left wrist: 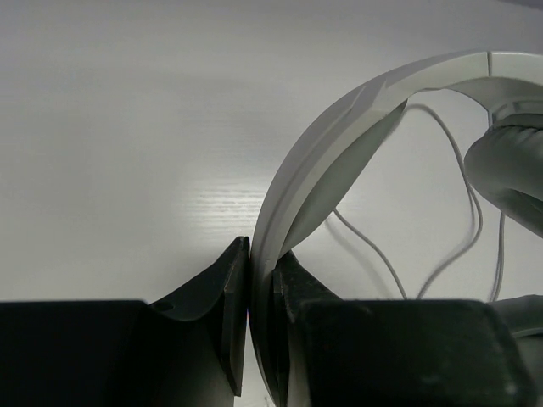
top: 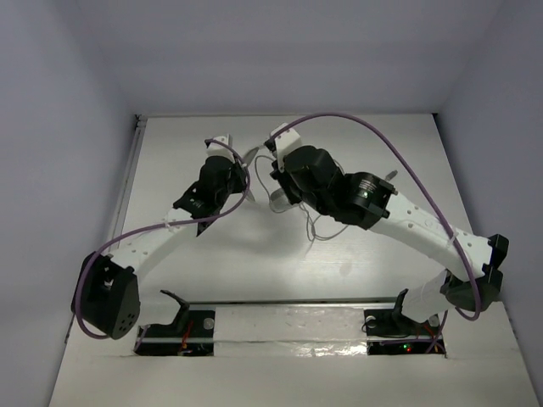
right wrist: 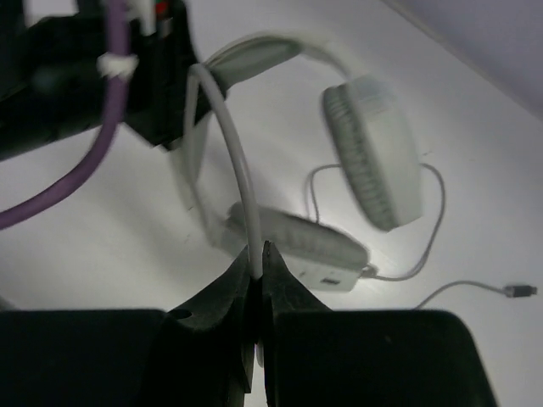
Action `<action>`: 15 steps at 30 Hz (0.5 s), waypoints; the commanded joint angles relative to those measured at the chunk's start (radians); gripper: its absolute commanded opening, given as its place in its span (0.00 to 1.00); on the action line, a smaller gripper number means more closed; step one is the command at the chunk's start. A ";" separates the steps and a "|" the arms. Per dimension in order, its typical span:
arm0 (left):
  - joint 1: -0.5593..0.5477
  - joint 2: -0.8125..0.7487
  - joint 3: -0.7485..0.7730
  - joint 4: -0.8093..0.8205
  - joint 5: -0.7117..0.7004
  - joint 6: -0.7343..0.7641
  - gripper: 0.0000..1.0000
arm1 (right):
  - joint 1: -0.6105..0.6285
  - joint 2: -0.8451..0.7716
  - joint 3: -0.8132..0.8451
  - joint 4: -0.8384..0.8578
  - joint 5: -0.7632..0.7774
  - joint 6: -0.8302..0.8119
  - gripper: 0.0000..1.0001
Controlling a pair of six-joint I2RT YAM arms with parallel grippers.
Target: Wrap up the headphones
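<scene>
The left gripper (left wrist: 260,259) is pinching the curved headband (left wrist: 339,110) of the white headphones (right wrist: 373,153) tight between its two fingers. The right gripper (right wrist: 257,270) is squeezing the thin white cord (right wrist: 236,153), with its fingers almost closed. The headphones are hanging over the middle of the white table (top: 254,271), between the two arms. The cord's plug (right wrist: 517,291) is lying on the table.
</scene>
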 commanded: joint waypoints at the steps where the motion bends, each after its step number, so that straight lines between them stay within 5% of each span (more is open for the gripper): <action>1: -0.006 -0.100 -0.015 0.115 0.089 -0.005 0.00 | -0.041 -0.016 -0.022 0.106 0.118 -0.049 0.00; 15: -0.061 -0.191 0.013 -0.069 0.242 0.052 0.00 | -0.179 -0.012 -0.114 0.249 0.262 -0.166 0.00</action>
